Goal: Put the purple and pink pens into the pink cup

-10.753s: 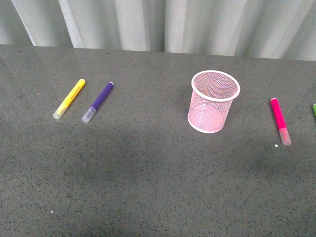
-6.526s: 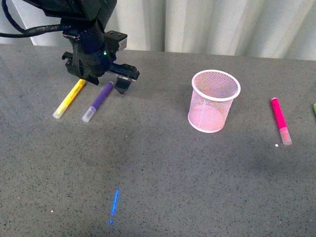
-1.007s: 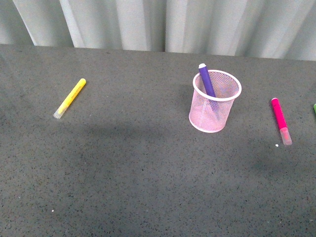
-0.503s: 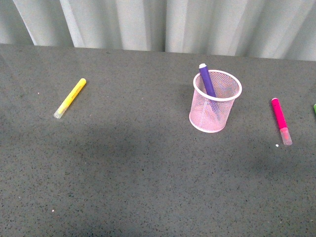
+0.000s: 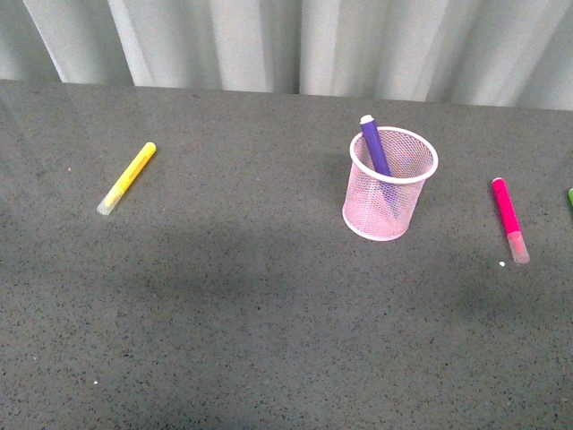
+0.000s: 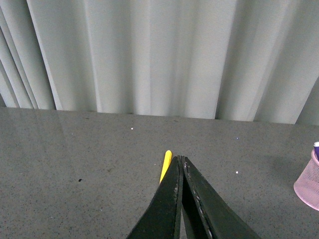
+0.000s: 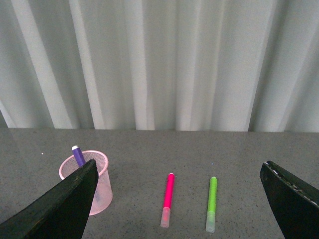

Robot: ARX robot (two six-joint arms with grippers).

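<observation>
Pincers are hovering above the dark grey speckled surface [image 5: 269, 313], both pointing toward the pale pleated curtain [image 5: 269, 45] along its far edge. The left pincer [image 6: 180, 159] is keeping its two black fingers [image 6: 164, 209] pressed together with nothing between them, and beyond its tip the yellow marker pen [image 5: 126, 178] is lying flat on the left part of the surface. The right pincer [image 7: 179, 163] is standing wide open and empty. The dark purple marker pen [image 5: 376, 148] is leaning inside the pale pink wire-mesh cup [image 5: 380, 210], its upper end poking above the rim. The bright magenta-pink marker pen [image 5: 508, 218] is lying flat on the surface to the right of the cup, well apart from it, and a lime green marker pen [image 7: 212, 203] is lying beside it, further right.
</observation>
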